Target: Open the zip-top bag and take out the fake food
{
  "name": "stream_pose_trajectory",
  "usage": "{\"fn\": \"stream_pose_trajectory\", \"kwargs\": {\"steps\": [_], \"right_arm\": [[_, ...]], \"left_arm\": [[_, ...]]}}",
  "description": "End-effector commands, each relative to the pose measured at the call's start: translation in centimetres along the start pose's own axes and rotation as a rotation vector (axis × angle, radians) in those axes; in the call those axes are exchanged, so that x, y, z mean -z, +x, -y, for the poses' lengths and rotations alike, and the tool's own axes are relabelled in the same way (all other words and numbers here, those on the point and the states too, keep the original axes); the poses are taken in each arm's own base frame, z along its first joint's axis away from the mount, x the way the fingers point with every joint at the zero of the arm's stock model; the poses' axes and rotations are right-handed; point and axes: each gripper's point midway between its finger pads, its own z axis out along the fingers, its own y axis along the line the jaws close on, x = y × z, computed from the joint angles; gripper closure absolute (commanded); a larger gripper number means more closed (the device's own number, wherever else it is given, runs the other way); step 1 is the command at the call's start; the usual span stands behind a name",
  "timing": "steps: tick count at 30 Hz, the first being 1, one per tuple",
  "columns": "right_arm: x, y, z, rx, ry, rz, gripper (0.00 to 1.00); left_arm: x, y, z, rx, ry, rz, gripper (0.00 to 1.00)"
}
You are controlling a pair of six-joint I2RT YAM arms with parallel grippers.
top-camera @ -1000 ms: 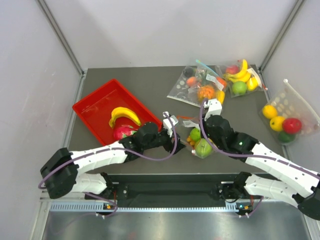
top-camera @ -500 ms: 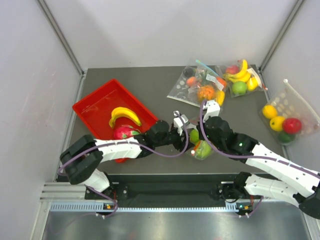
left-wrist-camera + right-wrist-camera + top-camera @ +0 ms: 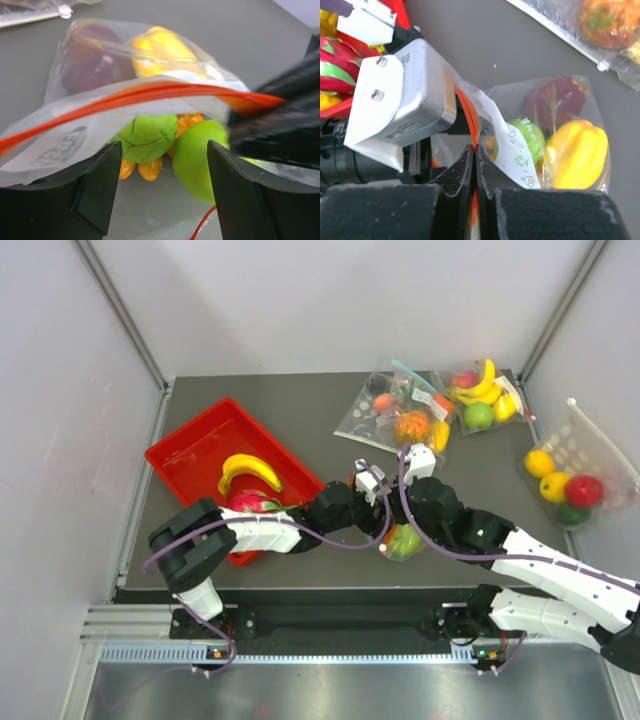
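Observation:
The zip-top bag [image 3: 402, 538] lies at the table's near middle, its orange-red zip strip [image 3: 150, 93] parted. Inside it I see two green apples [image 3: 148, 135], orange segments [image 3: 138, 168], a yellow piece [image 3: 161, 46] and a dark purple piece [image 3: 89, 61]. My right gripper [image 3: 476, 149] is shut on one side of the zip strip, beside the white label [image 3: 512, 145], and holds the mouth up. My left gripper [image 3: 164, 150] is open and empty, its fingers [image 3: 95, 195] at the bag's open mouth, facing the fruit. In the top view both grippers [image 3: 378, 502] meet over the bag.
A red tray [image 3: 190, 455] at the left holds a banana [image 3: 250, 470] and a pink dragon fruit [image 3: 246, 504]. Three other fruit bags lie at the back and the right: one with a pale blue zip [image 3: 395, 410], one with bananas [image 3: 480, 395], one at the right edge [image 3: 565, 475].
My left arm has reached right from beside the tray to the bag, and its open fingers are now at the bag's mouth. The right gripper has kept its hold on the zip strip.

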Motion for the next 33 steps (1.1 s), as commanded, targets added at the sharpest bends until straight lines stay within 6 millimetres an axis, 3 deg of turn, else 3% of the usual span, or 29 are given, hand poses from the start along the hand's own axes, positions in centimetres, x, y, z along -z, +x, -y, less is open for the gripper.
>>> {"fn": "stream_pose_trajectory", "kwargs": {"steps": [1,13,16,17,21,26,30,33], "right_arm": [[0.4,-0.6,-1.2,-0.034,-0.046,0.037,1.0],[0.4,0.5,-1.8,-0.042,-0.074,0.022,1.0],[0.5,0.7,-1.7,-0.048,-0.075,0.023,1.0],[0.6,0.7,-1.6,-0.051,-0.07,0.028,1.0],[0.9,0.8,-0.5,-0.057,-0.026,0.032,1.0],[1.7,1.0,1.9,-0.062,0.071,0.043,1.0],[2.2,0.9,3.2,-0.068,0.121,0.052,1.0],[2.2,1.2,4.0,-0.061,0.153,0.045,1.0]], "left_arm": [[-1.2,-2.5,0.4,0.011,0.002,0.095,0.27],[-3.8,-0.8,-0.3,0.033,-0.003,0.091,0.28],[-4.5,0.0,0.0,0.038,0.022,0.076,0.39],[-4.7,0.1,0.0,0.047,0.028,0.081,0.55],[-4.8,-0.1,0.3,0.052,0.039,0.095,0.83],[-3.2,-1.2,0.3,0.031,0.03,0.12,0.93],[-1.1,-0.9,0.6,0.031,0.035,0.115,0.94],[0.4,-1.9,1.1,0.032,0.046,0.137,0.94]]}}
